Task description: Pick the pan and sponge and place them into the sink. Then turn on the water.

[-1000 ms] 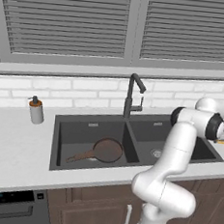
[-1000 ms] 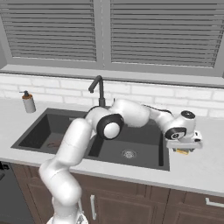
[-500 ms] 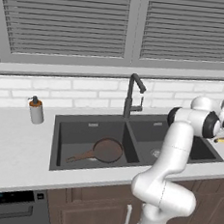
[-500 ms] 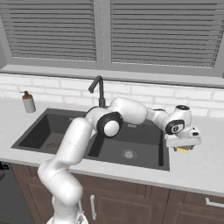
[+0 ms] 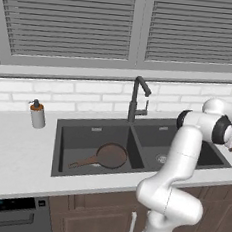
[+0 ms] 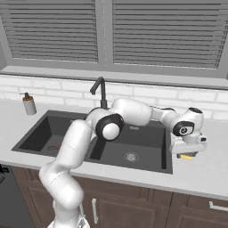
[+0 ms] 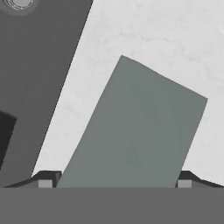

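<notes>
Sponge [image 7: 135, 127] fills mid-frame in the hand view between the wide-spread fingers [image 7: 45, 180]; gripper [image 6: 188, 153] has dropped onto it, right of the sink [image 6: 167, 167] on pale counter [image 6: 209, 178] below shuttered windows [image 6: 160, 31].

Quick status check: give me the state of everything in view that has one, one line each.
pan: lying in the left basin of the sink, handle pointing left.
sponge: flat on the counter right of the sink, green-grey side up.
gripper: jaws wide, straddling the sponge.
faucet: no water running.
</notes>
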You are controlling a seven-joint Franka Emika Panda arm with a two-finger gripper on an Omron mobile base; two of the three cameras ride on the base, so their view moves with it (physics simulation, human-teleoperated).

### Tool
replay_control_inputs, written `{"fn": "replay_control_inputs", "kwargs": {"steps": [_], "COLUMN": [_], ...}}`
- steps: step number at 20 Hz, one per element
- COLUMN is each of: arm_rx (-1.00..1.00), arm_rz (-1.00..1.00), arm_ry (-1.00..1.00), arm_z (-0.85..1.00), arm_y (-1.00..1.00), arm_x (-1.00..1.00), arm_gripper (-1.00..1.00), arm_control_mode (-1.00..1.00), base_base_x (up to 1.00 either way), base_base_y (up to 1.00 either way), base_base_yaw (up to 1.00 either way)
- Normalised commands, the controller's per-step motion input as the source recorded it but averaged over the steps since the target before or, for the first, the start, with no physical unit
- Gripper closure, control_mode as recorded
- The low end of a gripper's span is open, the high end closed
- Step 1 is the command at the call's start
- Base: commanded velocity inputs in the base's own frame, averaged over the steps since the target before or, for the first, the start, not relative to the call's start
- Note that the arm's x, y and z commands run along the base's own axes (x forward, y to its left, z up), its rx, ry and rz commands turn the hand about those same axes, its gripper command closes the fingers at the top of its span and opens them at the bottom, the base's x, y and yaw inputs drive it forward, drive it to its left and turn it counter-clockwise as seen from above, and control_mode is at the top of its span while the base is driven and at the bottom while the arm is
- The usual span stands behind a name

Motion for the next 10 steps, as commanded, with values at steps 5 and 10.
{"fn": "replay_control_inputs", "kwargs": {"steps": [5, 10], "arm_rx": [0.22, 0.16], "arm_rz": [0.32, 0.39], "arm_ry": [-0.14, -0.26], "arm_z": [0.33, 0.27], "arm_y": [0.23, 0.43], "arm_x": [-0.68, -0.59], "arm_gripper": [1.0, 1.0], "arm_control_mode": [-1.0, -1.0], "base_base_x": [0.0, 0.0], "base_base_y": [0.0, 0.0], "base_base_yaw": [0.0, 0.0]}}
